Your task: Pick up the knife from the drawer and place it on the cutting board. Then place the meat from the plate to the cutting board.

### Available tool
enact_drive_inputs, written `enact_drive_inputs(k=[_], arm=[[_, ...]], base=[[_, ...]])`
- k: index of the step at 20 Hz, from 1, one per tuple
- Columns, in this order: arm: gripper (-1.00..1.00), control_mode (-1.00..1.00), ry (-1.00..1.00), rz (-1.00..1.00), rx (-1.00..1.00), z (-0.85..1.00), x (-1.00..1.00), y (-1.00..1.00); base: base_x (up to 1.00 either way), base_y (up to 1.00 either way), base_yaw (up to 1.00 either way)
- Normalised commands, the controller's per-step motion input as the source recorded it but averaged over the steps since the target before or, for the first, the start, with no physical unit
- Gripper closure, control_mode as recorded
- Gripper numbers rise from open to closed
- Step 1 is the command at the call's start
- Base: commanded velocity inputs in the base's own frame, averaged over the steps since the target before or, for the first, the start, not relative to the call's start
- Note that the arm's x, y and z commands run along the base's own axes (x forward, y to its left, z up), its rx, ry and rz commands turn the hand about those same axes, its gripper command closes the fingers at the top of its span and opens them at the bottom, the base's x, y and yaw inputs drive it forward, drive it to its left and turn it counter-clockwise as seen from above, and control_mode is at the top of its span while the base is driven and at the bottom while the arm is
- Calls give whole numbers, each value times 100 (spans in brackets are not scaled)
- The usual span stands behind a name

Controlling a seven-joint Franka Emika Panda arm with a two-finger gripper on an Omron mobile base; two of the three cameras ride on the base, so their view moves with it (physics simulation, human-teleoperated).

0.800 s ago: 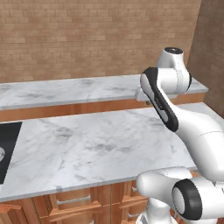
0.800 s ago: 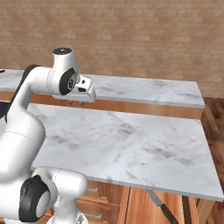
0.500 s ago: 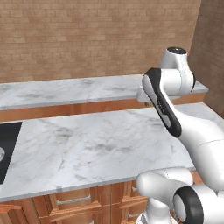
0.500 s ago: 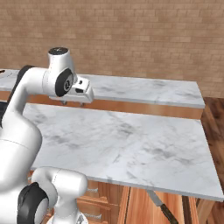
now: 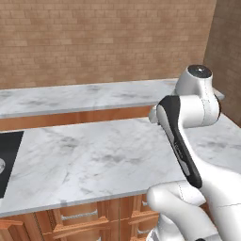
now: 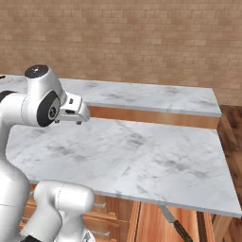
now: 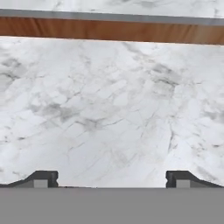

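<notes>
even, bright rendered light; soft faint shadows, no glare, slightly coarse textures.

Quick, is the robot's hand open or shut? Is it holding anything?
Gripper: open, the jaws stand wide apart and hold nothing, above the marble counter.

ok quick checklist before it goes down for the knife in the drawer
1. Gripper open: ok, fingertips stand wide apart.
2. Gripper empty: ok, nothing between the fingertips.
3. Knife located: ok, in the drawer below the counter's front edge, right base view.
4. Gripper over the knife: not ok, it hangs above the marble counter.
5. Knife handle reachable: cannot tell, cut off by the picture's edge.
</notes>
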Motion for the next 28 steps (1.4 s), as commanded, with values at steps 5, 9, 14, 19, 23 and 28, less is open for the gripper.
enact_drive_inputs(k=[5,9,14,19,23,28], arm=[[-100,-100,-11,0,0,1,-65,4],[-100,-100,4,0,0,8,-44,22],[-100,100,1,0,0,4,-12,9],[-100,100,0,0,0,0,0,0],[-100,100,0,0,0,0,0,0],[-100,100,0,0,0,0,0,0]], base=[[0,0,0],[0,0,0],[-59,50,-8],[-61,54,-29],[-12,11,-46],[0,3,-47]])
